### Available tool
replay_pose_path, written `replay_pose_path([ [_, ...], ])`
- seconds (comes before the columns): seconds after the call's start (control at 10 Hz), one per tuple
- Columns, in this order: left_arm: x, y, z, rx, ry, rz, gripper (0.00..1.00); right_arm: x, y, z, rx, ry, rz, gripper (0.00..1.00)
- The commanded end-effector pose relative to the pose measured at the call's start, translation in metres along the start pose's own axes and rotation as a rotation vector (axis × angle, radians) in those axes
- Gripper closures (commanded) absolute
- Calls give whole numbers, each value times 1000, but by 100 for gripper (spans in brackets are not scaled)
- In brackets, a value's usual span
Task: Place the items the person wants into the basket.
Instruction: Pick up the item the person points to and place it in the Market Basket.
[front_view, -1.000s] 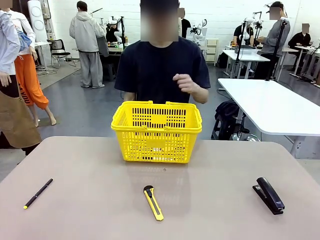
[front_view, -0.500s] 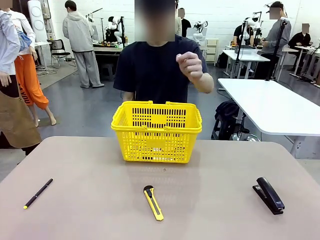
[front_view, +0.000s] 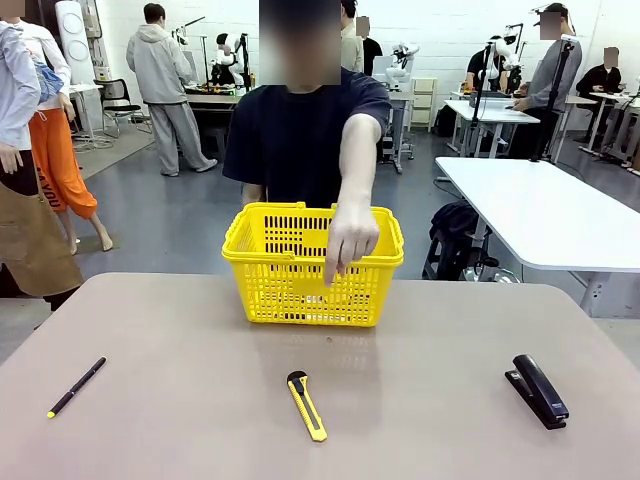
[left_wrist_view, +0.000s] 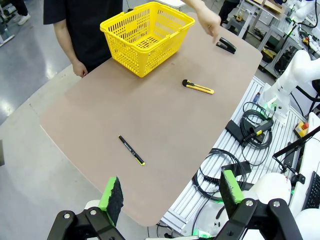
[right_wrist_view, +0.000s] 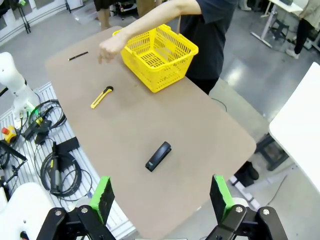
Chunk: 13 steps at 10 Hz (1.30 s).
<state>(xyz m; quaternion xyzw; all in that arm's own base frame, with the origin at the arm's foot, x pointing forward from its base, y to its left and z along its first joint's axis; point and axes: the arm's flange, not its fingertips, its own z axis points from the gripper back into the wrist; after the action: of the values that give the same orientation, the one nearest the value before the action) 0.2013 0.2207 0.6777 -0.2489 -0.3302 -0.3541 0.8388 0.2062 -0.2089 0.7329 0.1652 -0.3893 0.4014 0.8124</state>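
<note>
Front view: the person's hand (front_view: 351, 240), raised at chest height half a second ago, now reaches out over the yellow basket (front_view: 270, 290), forefinger pointing down at the desk (front_view: 180, 400) toward the utility knife (front_view: 307, 405). The knife lies flat mid-desk, well apart from the basket. Judged a request: the knife is probably the item wanted. The pen (front_view: 76, 387) and stapler (front_view: 537, 390) are unmoved at either side.

Left wrist view: left gripper (left_wrist_view: 171, 192), jaws spread, empty, high off the desk's near edge.

Right wrist view: right gripper (right_wrist_view: 162, 195), jaws spread, empty; stapler nearest, knife beyond it near the pointing hand.
</note>
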Motion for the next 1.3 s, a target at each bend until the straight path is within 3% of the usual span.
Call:
replay_pose_path([
  [0.0,-1,-1,0,-7,-9,-22,0,1,0,1,11,-9,-2,0],
  [1.2,-1,-1,0,-7,-9,-22,0,1,0,1,11,-9,-2,0],
])
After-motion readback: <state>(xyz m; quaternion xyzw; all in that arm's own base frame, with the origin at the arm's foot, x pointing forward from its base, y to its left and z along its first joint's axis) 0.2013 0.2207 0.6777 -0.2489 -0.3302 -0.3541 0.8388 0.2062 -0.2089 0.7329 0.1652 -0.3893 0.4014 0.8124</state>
